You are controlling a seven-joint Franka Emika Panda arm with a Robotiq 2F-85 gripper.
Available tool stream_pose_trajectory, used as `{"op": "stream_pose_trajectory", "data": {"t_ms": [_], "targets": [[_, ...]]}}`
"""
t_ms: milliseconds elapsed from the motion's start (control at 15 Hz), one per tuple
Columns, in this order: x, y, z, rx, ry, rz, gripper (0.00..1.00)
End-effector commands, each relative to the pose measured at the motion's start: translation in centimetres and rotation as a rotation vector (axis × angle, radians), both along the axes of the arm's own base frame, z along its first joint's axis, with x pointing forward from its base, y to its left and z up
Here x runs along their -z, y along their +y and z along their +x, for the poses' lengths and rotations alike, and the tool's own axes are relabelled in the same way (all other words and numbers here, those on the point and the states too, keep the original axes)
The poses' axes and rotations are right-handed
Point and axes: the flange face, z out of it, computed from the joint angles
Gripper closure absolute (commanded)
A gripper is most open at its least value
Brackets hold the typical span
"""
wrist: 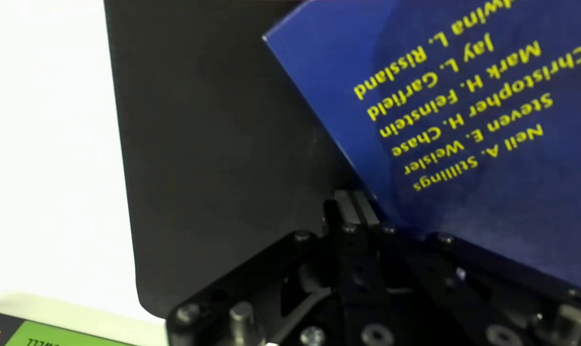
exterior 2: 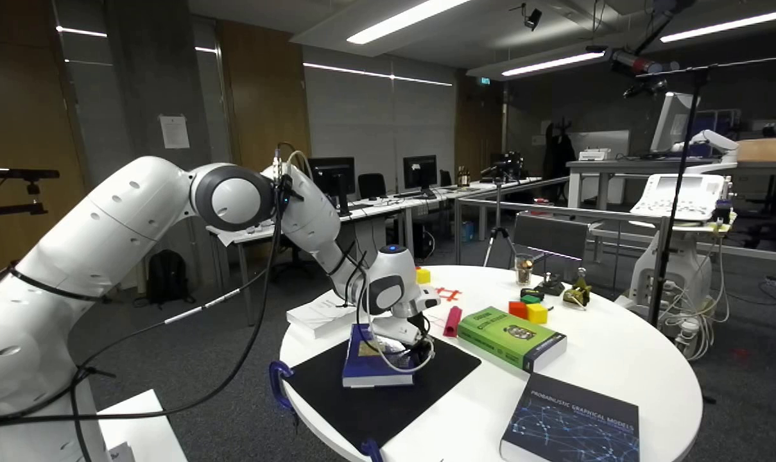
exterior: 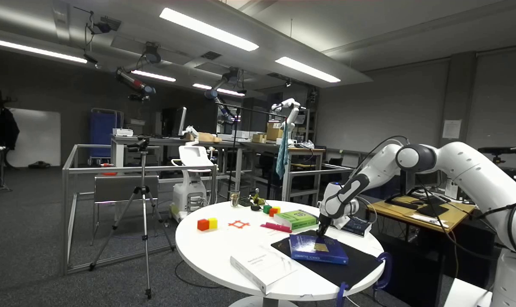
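Gripper [wrist: 357, 207]: fingers brought together, a thin dark seam between the pads [wrist: 347, 208]; nothing held. Its tips are at an edge of the blue book [exterior: 317, 249], overlapping the cover's border in the wrist view; contact cannot be confirmed.

The blue book lies flat, cover up, on the black mat [exterior: 360, 265]. Yellow author names, Neil A. Stillings among them, appear inverted in the wrist view.

The mat rests on the round white table [exterior 2: 651, 366], with two blue clamps [exterior 2: 280, 385] fixed at the table's rim beside it. Adjacent items: a white book [exterior: 264, 266] just beside the mat; a dark book [exterior 2: 574, 417] titled Probabilistic Graphical Models; a thick green book [exterior 2: 509, 333]; and, next to the latter, a pinkish-red bar [exterior 2: 452, 321].

Further out, red, yellow and green blocks [exterior 2: 534, 313] are grouped near the green book. A separate red and yellow pair [exterior: 206, 224] sits near a red lattice piece [exterior: 239, 224].

Containers: a clear glass [exterior 2: 524, 279] stands upright near the table's edge, holding brownish items [exterior 2: 524, 264] too small to identify. A cardboard box [exterior: 274, 130] stands in the background, contents hidden.

Beyond the table: a tripod [exterior: 144, 190] and a white console [exterior 2: 676, 196].
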Motion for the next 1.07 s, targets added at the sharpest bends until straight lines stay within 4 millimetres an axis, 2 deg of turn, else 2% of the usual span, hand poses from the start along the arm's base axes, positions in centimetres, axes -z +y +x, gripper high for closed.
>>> {"op": "stream_pose_trajectory", "data": {"t_ms": [0, 267, 533, 1000], "targets": [[-1.8, -0.5, -3.3, 0.009, 0.013, -0.027, 1.0], [-2.7, -0.7, -4.9, 0.009, 0.025, -0.035, 1.0], [-4.1, 0.2, -6.1, -0.011, 0.015, -0.029, 1.0], [-5.0, 1.5, -7.2, -0.028, 0.004, -0.018, 1.0]]}}
